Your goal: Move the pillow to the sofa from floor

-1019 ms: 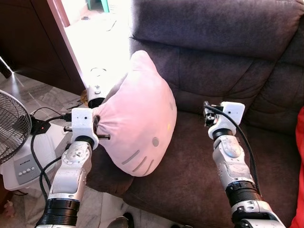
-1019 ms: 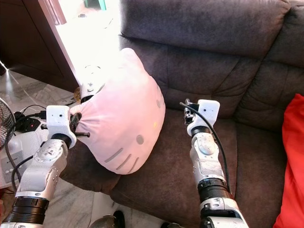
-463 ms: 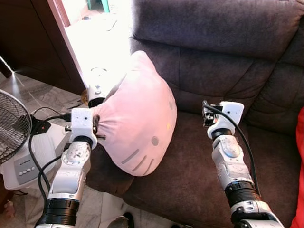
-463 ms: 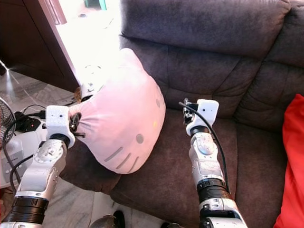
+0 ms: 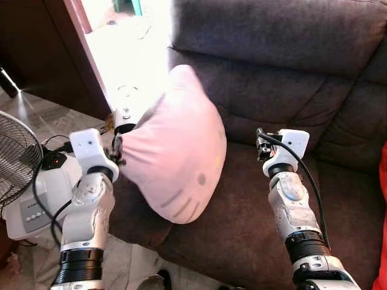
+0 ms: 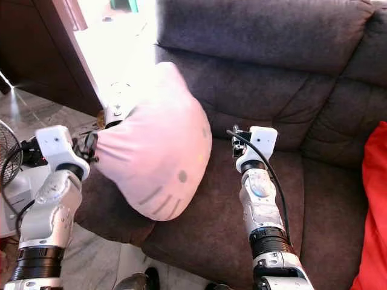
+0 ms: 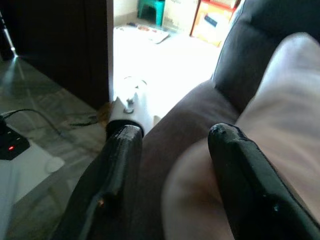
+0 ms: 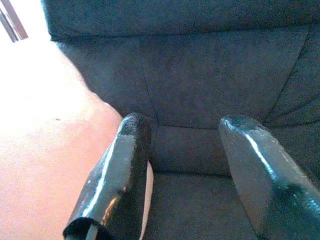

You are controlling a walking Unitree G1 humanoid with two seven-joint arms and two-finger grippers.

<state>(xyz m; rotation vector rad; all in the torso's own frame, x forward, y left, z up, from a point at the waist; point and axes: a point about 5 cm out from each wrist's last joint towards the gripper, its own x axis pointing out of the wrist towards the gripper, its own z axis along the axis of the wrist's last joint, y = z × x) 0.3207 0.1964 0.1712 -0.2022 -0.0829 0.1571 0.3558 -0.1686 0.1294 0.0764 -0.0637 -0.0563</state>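
Left eye view, near to far. Left arm: silver, raised at the sofa's left end; left pincer [image 5: 117,151] at the pillow's left edge. In the left wrist view its two black fingers [image 7: 119,165] stand apart, released, with the pillow just beside one finger and its corner partly between them. Right arm: silver, raised over the seat; right pincer [image 5: 261,145] held above the cushion, well apart from the pillow on its left. In the right wrist view its fingers [image 8: 125,165] are spread, grasping nothing, pointed at the backrest. Pillow [image 5: 175,154]: pink, rounded, with a printed face and whiskers; it lies on the sofa [image 5: 290,90], tilted against the left armrest, its lower edge over the seat's front. Sofa: dark brown, plush. Fan [image 5: 18,157]: on the floor at the left, beside a white base with buttons and black cables. Red cushion [image 6: 372,205]: at the sofa's right end. Beyond: a sunlit doorway.
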